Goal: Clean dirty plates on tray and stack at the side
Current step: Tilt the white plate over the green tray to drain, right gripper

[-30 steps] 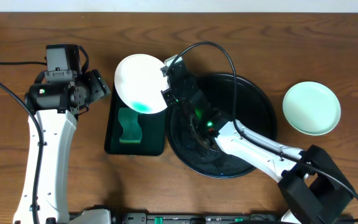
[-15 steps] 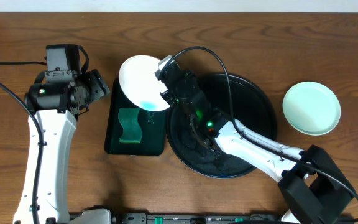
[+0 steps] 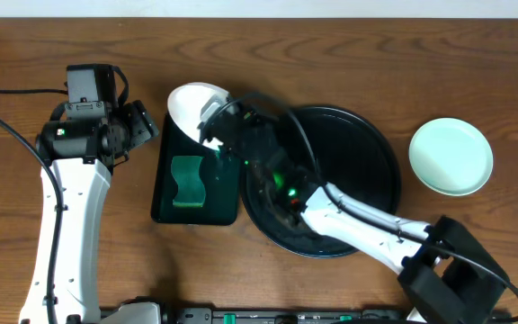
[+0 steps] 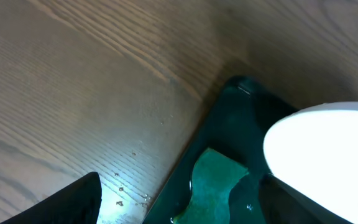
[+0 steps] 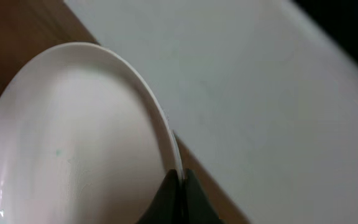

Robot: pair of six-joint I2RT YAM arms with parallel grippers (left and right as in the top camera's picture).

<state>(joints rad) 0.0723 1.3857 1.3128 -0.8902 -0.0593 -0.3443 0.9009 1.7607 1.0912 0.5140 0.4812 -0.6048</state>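
We see the right gripper (image 3: pixel 209 126) closed tight on the rim of the white round shallow plate (image 3: pixel 187 103), its dark fingertips (image 5: pixel 179 199) pinching the edge with no gap that we can make out. The plate is off the table and steeply tilted. It hangs above the far end of the small black rectangular tray (image 3: pixel 225 200), just left of the large round glossy black tray (image 3: pixel 367 153). The right arm reaches across that round tray from the near right corner. In the right wrist view we find a tiny teal speck on the plate's pale inner face. A green sponge (image 3: pixel 188 183) lies flat in the rectangular tray, and in the left wrist view the plate's rim overhangs the tray beside it. The pale mint-aqua round plate (image 3: pixel 451 156) lies flat on the brown wooden table (image 3: pixel 331 54), to the right of the round tray and apart from it. The left gripper (image 3: pixel 145 129) hovers just left of the rectangular tray's far corner. Both dark fingers show in its own camera, so we can tell that its jaws stand wide open and hold nothing
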